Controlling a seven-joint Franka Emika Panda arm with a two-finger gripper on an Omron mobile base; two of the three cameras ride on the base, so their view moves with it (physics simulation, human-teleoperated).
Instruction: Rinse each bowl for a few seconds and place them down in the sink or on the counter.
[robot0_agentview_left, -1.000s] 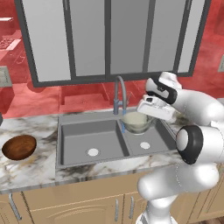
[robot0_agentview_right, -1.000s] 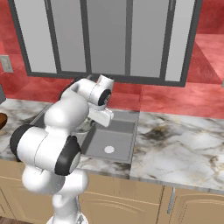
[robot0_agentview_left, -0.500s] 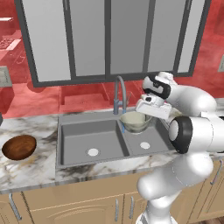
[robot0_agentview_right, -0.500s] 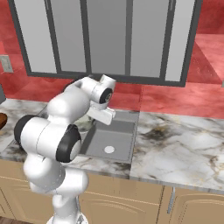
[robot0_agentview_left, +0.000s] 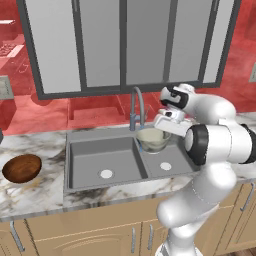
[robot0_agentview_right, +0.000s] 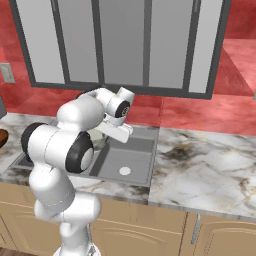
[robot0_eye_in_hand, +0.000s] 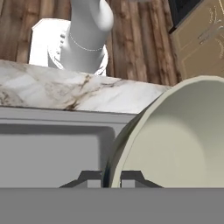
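The pale greenish-beige bowl hangs over the right basin of the grey sink, just below the spout of the curved faucet. My gripper is shut on its right rim. In the hand view the cream inside of the bowl looms at right, and its rim passes between my fingertips, with the gripper clamped on it. The dark reddish-brown bowl rests on the marble counter left of the sink. A thin water stream is visible.
Each basin has a white drain. In the right base view my arm hides most of the sink; the counter runs to its right. Grey-framed cabinet doors hang above the red wall.
The arm's elbow has swung a little to the left and up. The pale bowl has stayed under the faucet, drifting only slightly left.
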